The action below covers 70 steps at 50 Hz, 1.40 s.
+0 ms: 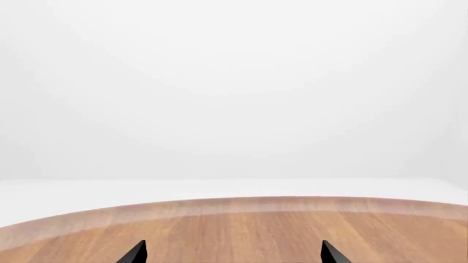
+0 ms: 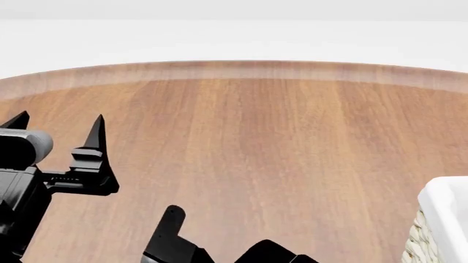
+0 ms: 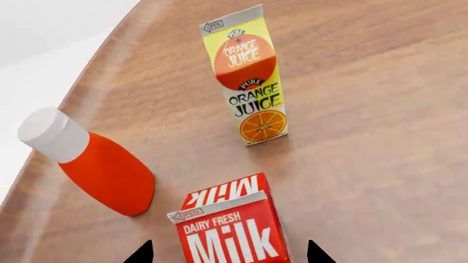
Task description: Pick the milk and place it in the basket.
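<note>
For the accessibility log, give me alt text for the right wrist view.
A milk carton stands between the open right gripper's fingertips on a wooden table. Beyond it stand an orange juice carton and a red bottle with a white cap.

Red bottle just beside milk; orange juice carton beyond; other side free.

The milk runs off the right wrist picture's edge — the basket shows only a corner in the head view.
</note>
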Tool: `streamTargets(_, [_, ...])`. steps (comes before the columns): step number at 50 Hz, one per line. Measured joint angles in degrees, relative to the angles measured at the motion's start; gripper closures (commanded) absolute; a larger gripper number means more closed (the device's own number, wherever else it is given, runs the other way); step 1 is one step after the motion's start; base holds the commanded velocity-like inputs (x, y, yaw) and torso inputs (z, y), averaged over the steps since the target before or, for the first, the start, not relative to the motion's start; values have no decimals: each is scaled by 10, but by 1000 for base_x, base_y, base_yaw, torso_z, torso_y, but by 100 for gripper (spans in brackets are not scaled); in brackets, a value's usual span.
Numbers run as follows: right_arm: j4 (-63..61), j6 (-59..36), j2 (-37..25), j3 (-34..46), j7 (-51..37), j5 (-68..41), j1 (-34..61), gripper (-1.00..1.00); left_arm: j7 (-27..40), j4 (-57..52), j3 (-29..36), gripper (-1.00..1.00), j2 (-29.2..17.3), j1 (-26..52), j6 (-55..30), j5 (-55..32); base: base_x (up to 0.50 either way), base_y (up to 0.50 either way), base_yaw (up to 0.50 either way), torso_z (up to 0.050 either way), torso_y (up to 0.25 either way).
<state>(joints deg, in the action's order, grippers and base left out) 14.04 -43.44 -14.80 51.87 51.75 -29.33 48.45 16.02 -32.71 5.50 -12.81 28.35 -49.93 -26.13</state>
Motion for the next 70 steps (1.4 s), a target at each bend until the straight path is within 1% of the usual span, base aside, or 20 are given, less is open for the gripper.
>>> streamTargets(35, [154,94,53,30,60,17,-5,-100,3,13,11,-100,-6,-5,17,-3,0,0,0,0,0])
streamTargets(36, [157,96,54,30,61,18,-5,100,3,13,11,-100,-6,-6,18,-3,0,0,0,0,0])
streamTargets(60, [178,107,60,23,39,12,-7,100,7,16,18,-100,-11,-13,30,-4,0,0,0,0,0])
streamTargets(65, [174,80,62,1,-3,-14,-8,100,8,18,18,-100,-12,-11,31,-5,0,0,0,0,0])
streamTargets(70, [169,48,53,-56,-106,-18,1,100,9,20,16,-100,-14,-9,31,-7,0,0,0,0,0])
